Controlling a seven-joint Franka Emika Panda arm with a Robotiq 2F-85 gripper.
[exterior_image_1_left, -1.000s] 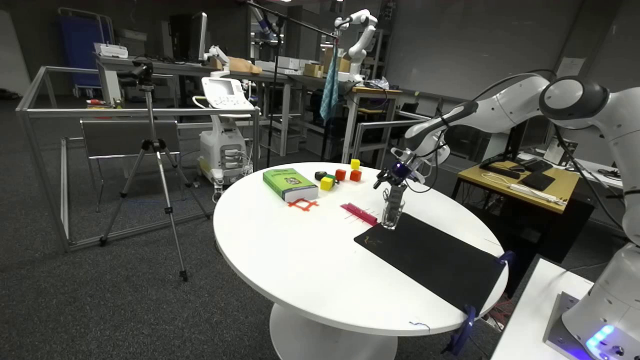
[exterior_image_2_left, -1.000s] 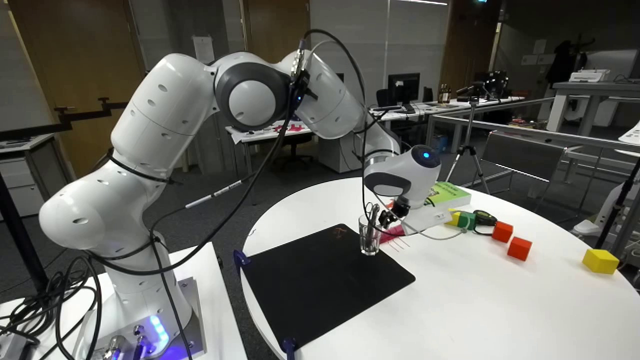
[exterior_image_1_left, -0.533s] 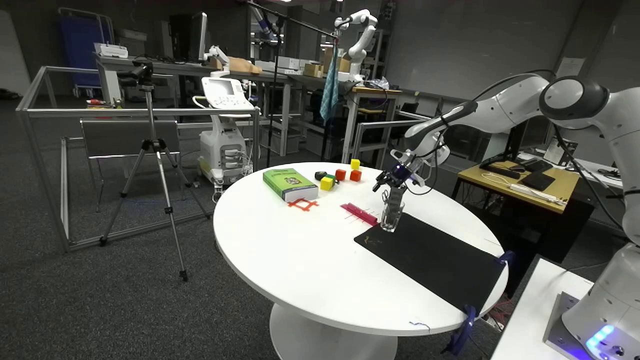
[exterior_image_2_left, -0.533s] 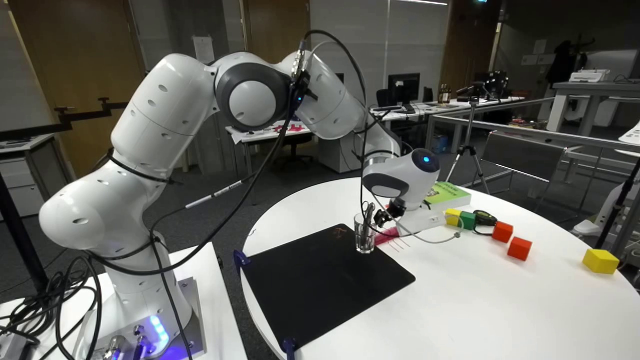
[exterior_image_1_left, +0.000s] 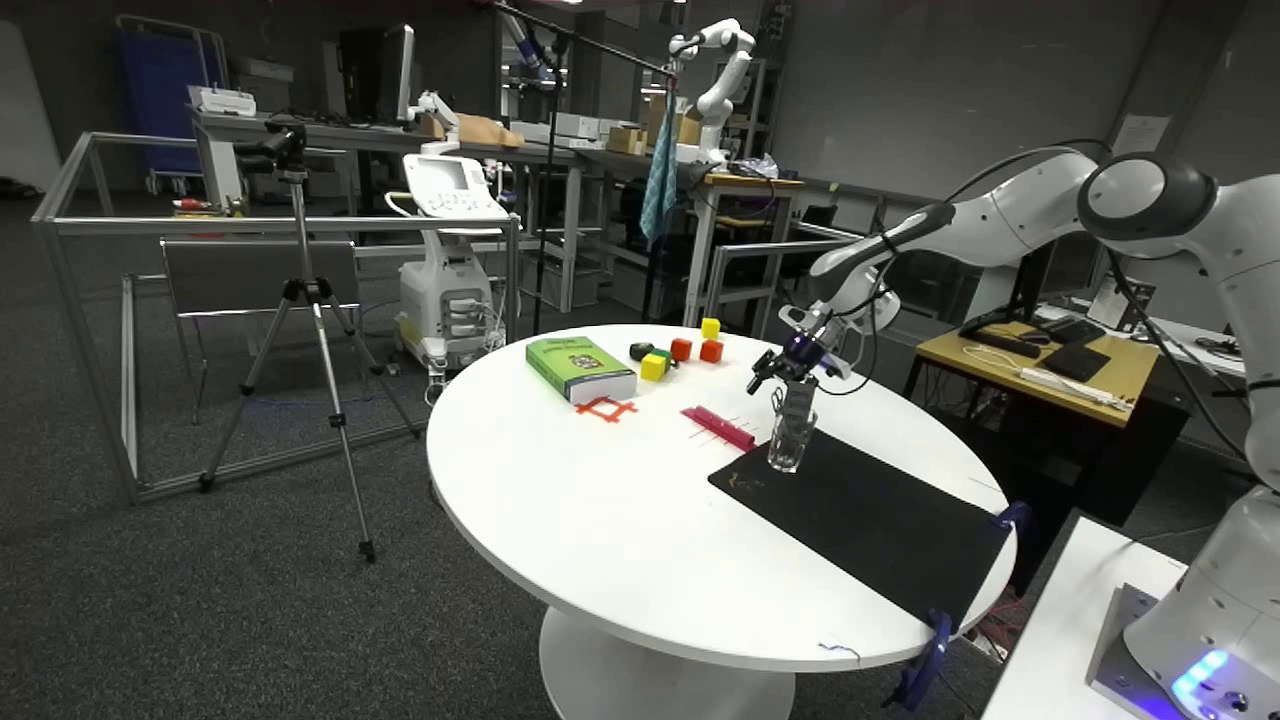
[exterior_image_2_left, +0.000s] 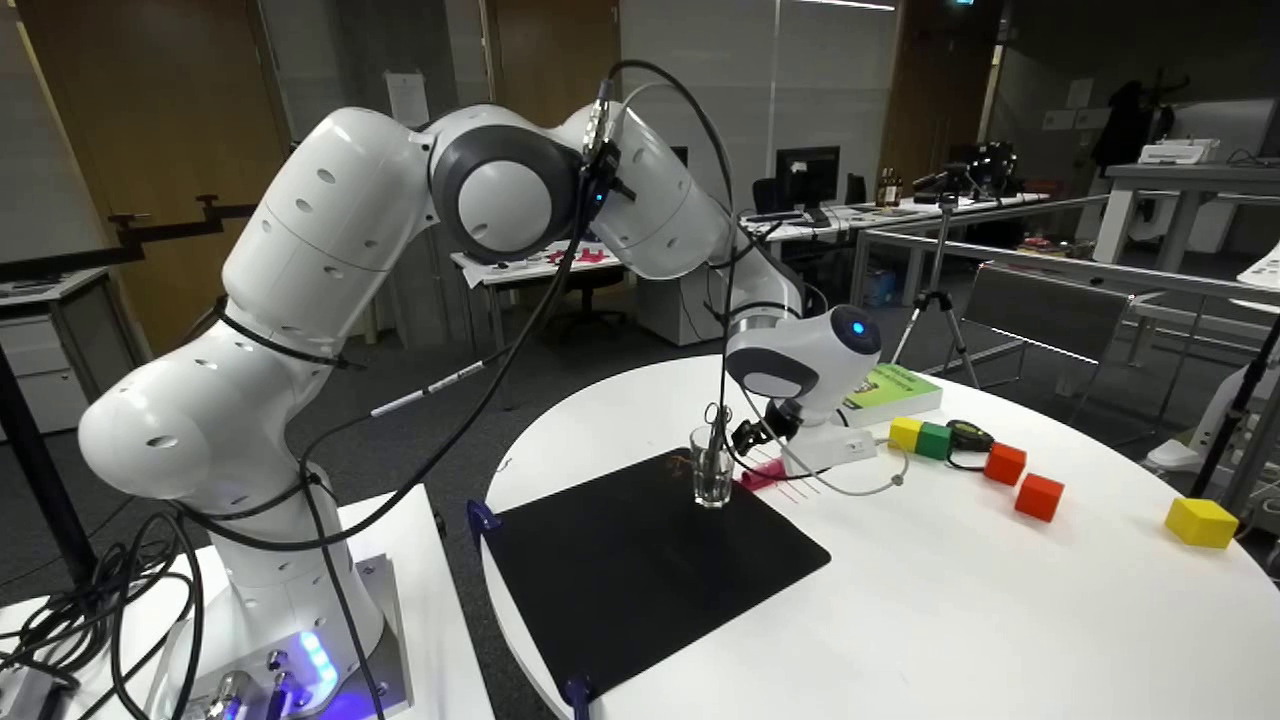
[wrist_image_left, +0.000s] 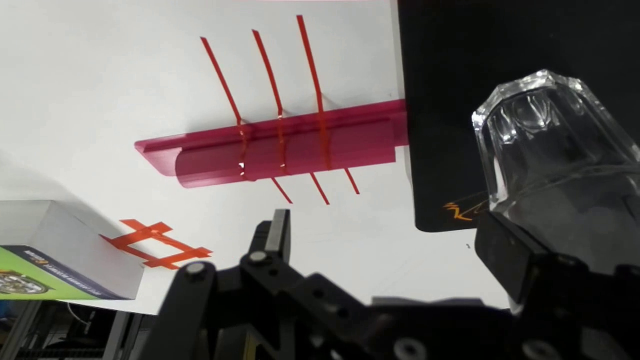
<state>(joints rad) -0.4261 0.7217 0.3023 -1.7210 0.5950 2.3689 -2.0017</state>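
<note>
Glass (wrist_image_left: 560, 155) stands on the black mat (exterior_image_2_left: 650, 570) near the gripper (wrist_image_left: 388, 222).

glass (wrist_image_left: 562, 165) cropped in wrist view, book (wrist_image_left: 85, 255) too

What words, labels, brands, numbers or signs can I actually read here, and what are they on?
Nothing can be read surely enough to quote.
Green book: cover print, too small and blurred.
Black mat: orange marks, no clear word.
White sheet in the background: too small to tell.
Any other lettering: too small to read.
</note>
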